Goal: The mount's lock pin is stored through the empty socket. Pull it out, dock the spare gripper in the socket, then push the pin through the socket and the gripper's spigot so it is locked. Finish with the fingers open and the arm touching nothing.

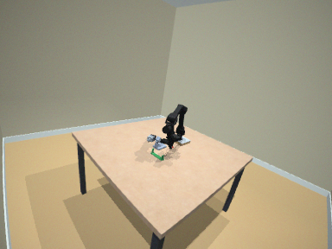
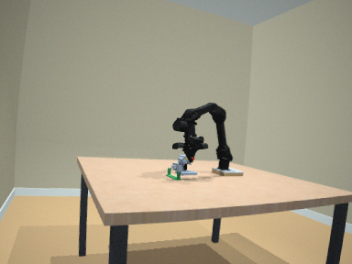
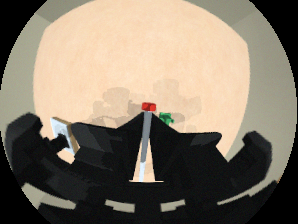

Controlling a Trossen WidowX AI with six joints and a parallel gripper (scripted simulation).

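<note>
My gripper [image 1: 171, 146] [image 2: 192, 158] [image 3: 148, 114] is shut on the lock pin. The pin has a red head [image 2: 192, 159] [image 3: 148, 106] at the fingertips and a grey shaft [image 3: 145, 137] that runs back between the fingers. The blue-grey mount has a flat base [image 1: 160, 147] [image 2: 190, 173] on the table, beside and below my fingers. The blue-grey spare gripper [image 1: 151, 137] [image 2: 182, 159] shows at the mount, above the green cradle's level. The socket and spigot are too small to make out, so its seating cannot be told.
A green cradle [image 1: 157, 155] [image 2: 173, 177] [image 3: 166, 119] with two uprights stands on the table [image 1: 164, 194] [image 2: 151, 197] [image 3: 145, 50] close to the mount. The arm's pale base plate [image 1: 184, 141] [image 2: 227, 172] [image 3: 62, 131] lies on the mount's other side.
</note>
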